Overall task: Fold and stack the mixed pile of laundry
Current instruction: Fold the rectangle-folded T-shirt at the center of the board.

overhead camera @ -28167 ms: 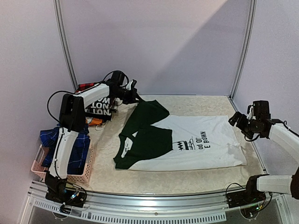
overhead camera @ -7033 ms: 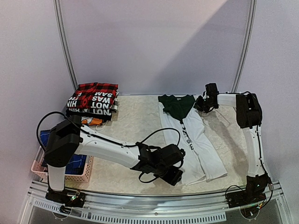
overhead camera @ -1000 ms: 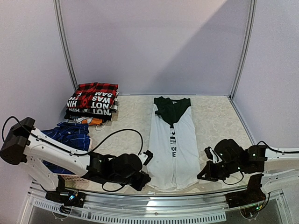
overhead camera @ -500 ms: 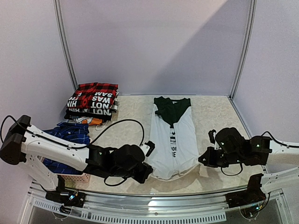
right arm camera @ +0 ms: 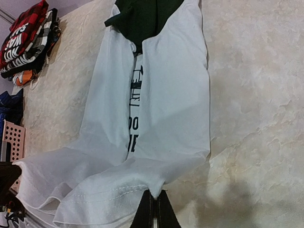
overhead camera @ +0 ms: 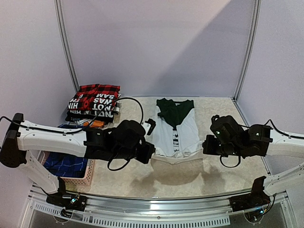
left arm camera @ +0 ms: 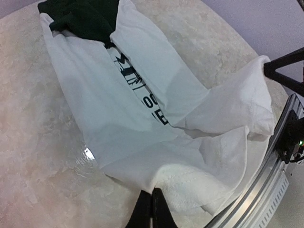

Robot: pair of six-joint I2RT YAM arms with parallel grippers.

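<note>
A: How does the white T-shirt (overhead camera: pixel 176 128) handle?
B: Light and limp, so it sags between holds. It lies along the middle of the table (overhead camera: pixel 223 111), with the hem lifted.
A: Grips?
B: The left gripper (left arm camera: pixel 151 205) and right gripper (right arm camera: pixel 154 202) are each pinched on 1 hem corner, which is the best hold.

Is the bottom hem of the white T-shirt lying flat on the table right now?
No: the left hand and right hand hold the hem corners of the T-shirt up off the table, with fabric sagging between them.
</note>
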